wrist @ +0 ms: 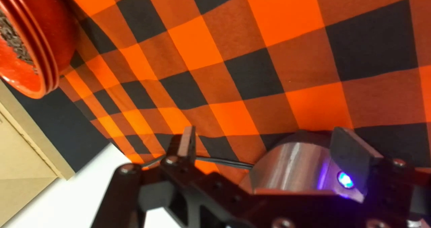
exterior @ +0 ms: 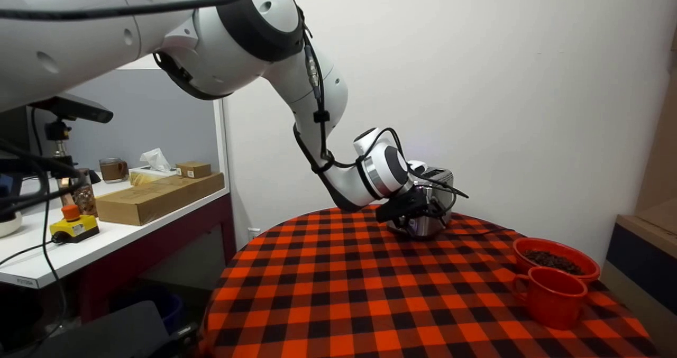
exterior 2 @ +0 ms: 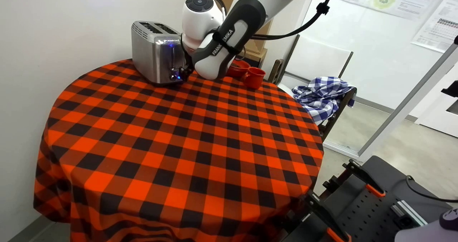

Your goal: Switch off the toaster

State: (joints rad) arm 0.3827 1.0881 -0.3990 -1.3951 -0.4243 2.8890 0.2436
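In the wrist view the gripper [wrist: 264, 138] has its jaws spread well apart, one of them overlapping the end of the toaster [wrist: 289, 167], where a blue light [wrist: 345, 180] glows; whether the two touch, I cannot tell. In an exterior view the toaster stands upright at the far edge of the table [exterior 2: 186, 138], near the wall [exterior 2: 89, 24]. In an exterior view a red cup [exterior: 555, 300] stands just beside a red bowl [exterior: 521, 263] of dark brown pieces [exterior: 552, 262], both by the right edge.
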